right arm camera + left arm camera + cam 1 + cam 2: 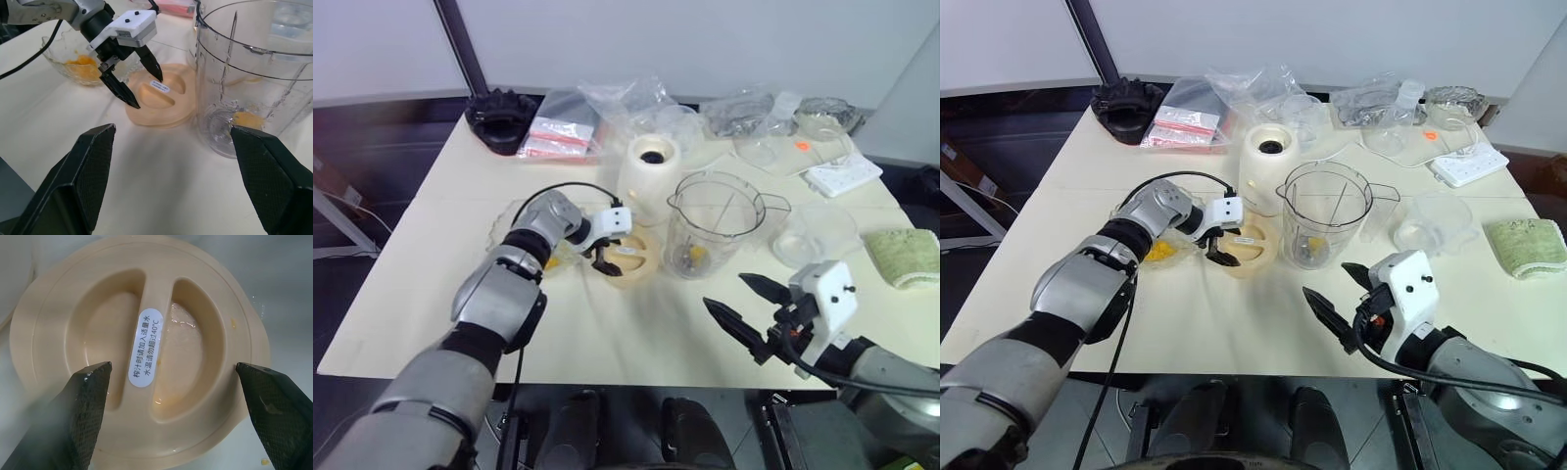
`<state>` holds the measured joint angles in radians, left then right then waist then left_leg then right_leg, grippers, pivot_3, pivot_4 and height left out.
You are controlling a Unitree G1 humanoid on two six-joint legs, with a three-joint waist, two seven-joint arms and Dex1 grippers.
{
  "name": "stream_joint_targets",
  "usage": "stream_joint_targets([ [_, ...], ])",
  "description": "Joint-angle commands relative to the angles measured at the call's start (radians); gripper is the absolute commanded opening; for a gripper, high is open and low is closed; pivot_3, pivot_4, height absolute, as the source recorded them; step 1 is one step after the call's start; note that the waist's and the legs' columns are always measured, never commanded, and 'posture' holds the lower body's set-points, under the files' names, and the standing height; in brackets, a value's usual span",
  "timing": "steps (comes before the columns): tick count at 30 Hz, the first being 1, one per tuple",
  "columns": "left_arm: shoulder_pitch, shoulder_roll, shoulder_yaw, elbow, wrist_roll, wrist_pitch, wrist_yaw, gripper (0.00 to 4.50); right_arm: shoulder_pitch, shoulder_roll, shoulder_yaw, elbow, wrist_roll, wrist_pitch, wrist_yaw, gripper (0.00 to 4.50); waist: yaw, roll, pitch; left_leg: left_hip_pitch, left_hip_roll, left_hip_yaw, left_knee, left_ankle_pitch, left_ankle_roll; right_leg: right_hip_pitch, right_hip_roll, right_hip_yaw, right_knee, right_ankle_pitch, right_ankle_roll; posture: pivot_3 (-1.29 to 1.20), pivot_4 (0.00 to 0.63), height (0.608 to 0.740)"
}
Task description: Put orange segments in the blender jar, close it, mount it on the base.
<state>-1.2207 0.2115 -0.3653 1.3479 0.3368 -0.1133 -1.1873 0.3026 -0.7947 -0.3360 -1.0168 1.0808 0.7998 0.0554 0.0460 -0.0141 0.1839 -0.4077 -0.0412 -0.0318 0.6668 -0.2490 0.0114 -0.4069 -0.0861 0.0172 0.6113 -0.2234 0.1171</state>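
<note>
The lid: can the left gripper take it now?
Probably yes. The left gripper hangs open just above the lid, one finger on each side of its middle ridge, with nothing between them.

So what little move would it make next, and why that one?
Probably lower the left end effector and close on the lid's centre ridge. Its fingers are open, hovering just above the pale-orange lid and straddling the ridge, and orange pieces already lie in the blender jar, which is uncovered.

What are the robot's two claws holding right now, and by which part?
Nothing. The left claw hangs open over the pale-orange lid, its ridge between the fingers. The right claw is open and empty.
</note>
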Motion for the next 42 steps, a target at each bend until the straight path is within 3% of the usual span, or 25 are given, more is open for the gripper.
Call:
stream_joint_targets([
  [1,-0.021,-0.024,0.001,0.006,0.022,0.016,0.034,3.42,-0.020,0.001,0.014,-0.015,-0.021,-0.018,-0.005,3.94,0.000,0.000,0.000,0.000,0.000,0.000,0.000,0.000,0.000,0.000,0.000,0.000,0.000,0.000,0.000,0.00,0.150,0.740],
  [3,-0.026,-0.027,-0.006,0.009,0.037,0.023,0.039,2.53,-0.027,0.004,0.027,-0.012,-0.032,-0.019,-0.006,3.94,-0.004,-0.001,0.000,0.000,0.000,0.000,0.000,0.000,0.000,0.000,-0.001,-0.001,0.000,0.000,-0.001,0.00,0.150,0.740],
  [17,-0.016,-0.023,-0.011,0.012,0.072,0.016,0.040,2.53,-0.058,0.041,0.088,-0.008,-0.096,-0.018,-0.016,3.94,-0.008,-0.002,0.001,-0.004,0.000,0.002,0.000,-0.002,0.003,-0.006,0.000,0.000,0.001,0.001,0.003,0.00,0.150,0.740],
  [20,-0.016,-0.024,-0.003,0.008,0.071,0.004,0.050,1.63,-0.063,0.042,0.094,-0.006,-0.101,-0.018,-0.011,3.94,-0.009,-0.002,0.001,-0.004,0.000,0.002,0.000,-0.002,0.003,-0.006,0.000,0.000,0.001,0.001,0.003,0.00,0.150,0.740],
  [22,-0.022,-0.027,0.016,0.005,0.056,0.010,0.058,0.50,-0.068,0.037,0.095,-0.003,-0.104,-0.015,-0.003,3.94,-0.008,-0.002,0.001,-0.004,0.000,0.002,0.000,-0.002,0.003,-0.006,0.000,0.000,0.001,0.001,0.003,0.00,0.150,0.740],
  [23,-0.025,-0.027,0.021,0.001,0.052,0.006,0.058,0.23,-0.070,0.034,0.093,-0.002,-0.105,-0.014,0.001,3.94,-0.008,-0.002,0.001,-0.004,0.000,0.002,0.000,-0.002,0.003,-0.006,0.000,0.000,0.001,0.001,0.003,0.00,0.150,0.740],
  [37,-0.101,0.059,0.100,-0.116,-0.062,-0.006,-0.200,0.24,-0.104,0.025,0.095,0.052,-0.143,-0.011,0.078,3.94,-0.008,-0.003,0.002,-0.004,0.000,0.002,0.000,-0.002,0.003,-0.006,-0.001,0.000,0.001,0.001,0.003,0.00,0.150,0.740],
  [42,-0.088,0.192,0.068,-0.336,-0.069,0.060,-0.396,0.24,-0.094,0.017,0.081,0.084,-0.172,-0.012,0.126,3.94,-0.015,-0.004,0.002,-0.006,0.000,0.003,0.000,-0.002,0.003,-0.008,0.000,0.001,0.001,0.000,0.001,0.00,0.150,0.740],
])
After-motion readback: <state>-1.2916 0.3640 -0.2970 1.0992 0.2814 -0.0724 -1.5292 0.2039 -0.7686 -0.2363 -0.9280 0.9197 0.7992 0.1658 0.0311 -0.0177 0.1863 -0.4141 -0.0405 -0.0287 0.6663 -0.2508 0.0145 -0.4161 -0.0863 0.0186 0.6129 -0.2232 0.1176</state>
